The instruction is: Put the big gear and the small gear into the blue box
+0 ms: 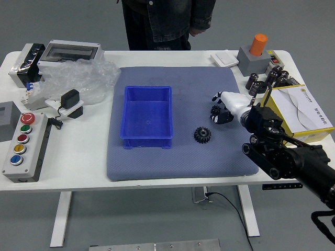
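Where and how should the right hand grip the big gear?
Probably by opposite sides of its toothed rim, coming down from above. The gear looks to lie flat on the mat, its round face up and the rim exposed all round. The box stands to its left, so I'd keep the hand to the right.

Bright, even light — faint soft shadows, glints on clear plastic (86, 78)

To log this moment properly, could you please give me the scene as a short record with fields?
blue box: on the mat, no gear inside
big gear: on the mat, right of the box
small gear: beyond the big gear, at the right hand
grasp on small gear: cannot tell
left hand: out of view
person's hand: beyond the table's far edge, touching nothing on it
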